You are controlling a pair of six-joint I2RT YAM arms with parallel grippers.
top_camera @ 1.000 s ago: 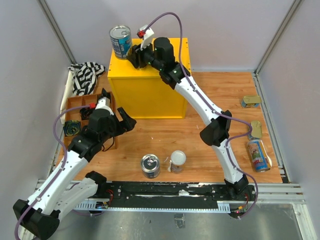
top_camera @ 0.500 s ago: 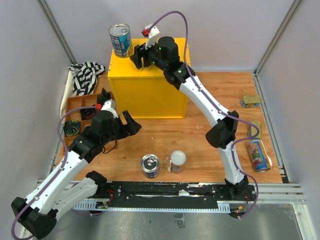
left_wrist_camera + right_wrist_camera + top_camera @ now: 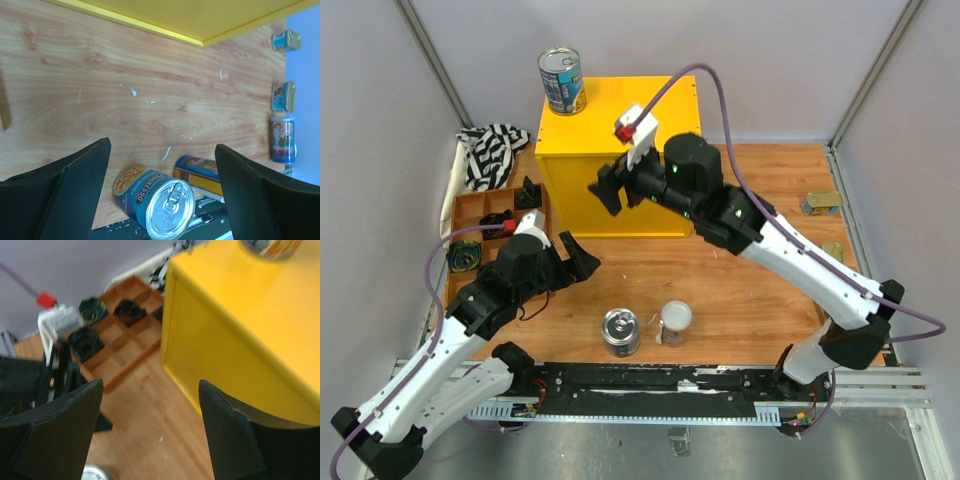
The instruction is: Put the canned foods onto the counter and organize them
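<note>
Right gripper [image 3: 150, 390]: jaws wide apart, nothing between them. Yellow counter [image 3: 240, 315] ahead, beyond the right-hand finger, with a can [image 3: 270, 246] on top. Wooden tray [image 3: 125, 357] ahead-left holds black objects [image 3: 85, 340].

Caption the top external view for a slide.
One blue-labelled can on the yellow counter; left gripper and right gripper hover open over the table; a second can and slim can stand on it.

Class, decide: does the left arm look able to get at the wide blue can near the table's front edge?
Probably yes. The left gripper is open and empty, and bare table lies between it and the upright can; only the slim can beside it crowds one side.
</note>
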